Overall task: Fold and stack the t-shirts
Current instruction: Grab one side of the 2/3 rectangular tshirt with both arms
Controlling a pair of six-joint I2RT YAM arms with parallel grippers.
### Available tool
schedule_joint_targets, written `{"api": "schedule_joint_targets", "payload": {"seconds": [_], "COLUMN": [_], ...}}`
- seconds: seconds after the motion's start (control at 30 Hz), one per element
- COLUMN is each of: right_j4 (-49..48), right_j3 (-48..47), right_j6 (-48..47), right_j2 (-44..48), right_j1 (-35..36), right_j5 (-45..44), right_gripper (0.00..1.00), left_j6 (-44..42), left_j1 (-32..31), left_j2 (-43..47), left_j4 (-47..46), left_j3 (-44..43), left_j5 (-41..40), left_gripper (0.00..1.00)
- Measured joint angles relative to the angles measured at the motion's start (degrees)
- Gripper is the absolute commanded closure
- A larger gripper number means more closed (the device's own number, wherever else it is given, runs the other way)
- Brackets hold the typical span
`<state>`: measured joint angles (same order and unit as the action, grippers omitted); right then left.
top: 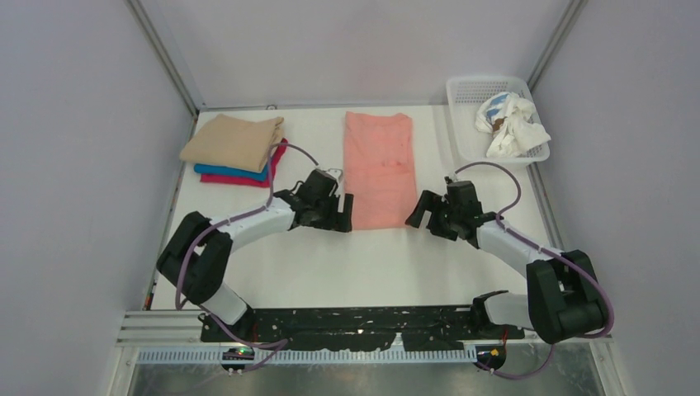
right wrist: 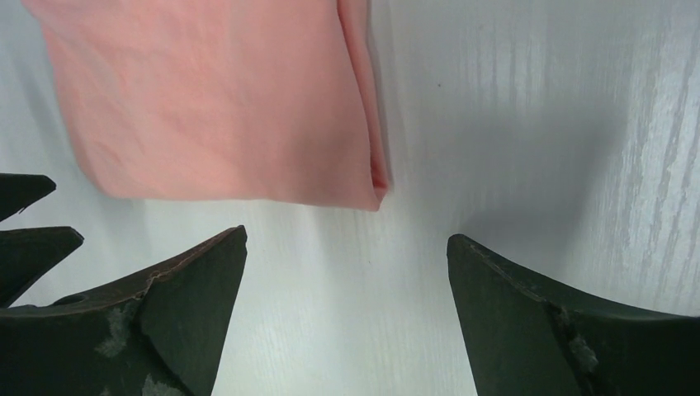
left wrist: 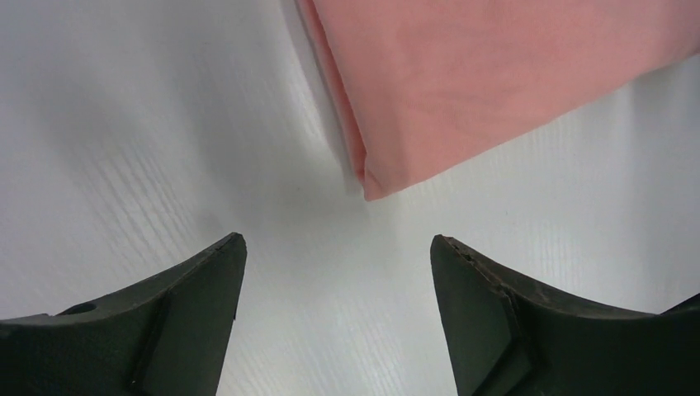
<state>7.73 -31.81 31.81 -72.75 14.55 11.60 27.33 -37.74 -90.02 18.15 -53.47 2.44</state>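
A salmon-pink t-shirt lies folded into a long strip on the white table, running front to back. My left gripper stands open just off its near left corner, whose folded edge shows ahead of the fingers. My right gripper is open beside the near right corner, touching nothing. At the back left sits a stack of folded t-shirts: tan on top, bright blue under it, magenta at the bottom.
A white plastic basket at the back right holds crumpled white cloth. Grey walls close in the table on the left, back and right. The arms' bases sit on a black rail at the near edge.
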Motion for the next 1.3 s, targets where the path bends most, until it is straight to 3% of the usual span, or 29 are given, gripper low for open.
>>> {"api": "schedule_joint_targets", "payload": {"seconds": [0.1,0.43,0.67,0.97,1.13,1.3], "right_j4": [-0.28,-4.26,-8.02,-11.21,-11.58,-11.58], "right_j3": [1.29,2.03,2.05,1.46,1.29,1.29], "right_j6": [0.74,2.58,3.10,3.93,3.87,3.93], "right_j2": [0.00,-1.31,-4.17,-6.93,-8.02,-8.41], "right_j1": [0.00,0.00,0.00,0.00,-0.04,-0.07], "right_j5": [0.13,0.07,0.09,-0.15,0.20,0.63], "right_gripper": [0.03,0.31,0.38,0.49,0.65,0.62], "left_j6": [2.47,7.54,8.57,8.41,8.28,8.31], "left_j1": [-0.17,-0.17,-0.17,-0.17,-0.17,-0.17], "left_j2": [-1.31,-9.31,-11.34,-11.69,-11.69,-11.69], "left_j4": [-1.66,-3.72,-5.07,-5.53,-5.66,-5.70], "left_j3": [-0.02,-3.87,-4.90,-4.79,-4.72,-4.70], "left_j5": [0.96,3.21,4.68,5.11,5.11,5.16], "left_gripper": [0.27,0.61,0.98,1.00,1.00,1.00]}}
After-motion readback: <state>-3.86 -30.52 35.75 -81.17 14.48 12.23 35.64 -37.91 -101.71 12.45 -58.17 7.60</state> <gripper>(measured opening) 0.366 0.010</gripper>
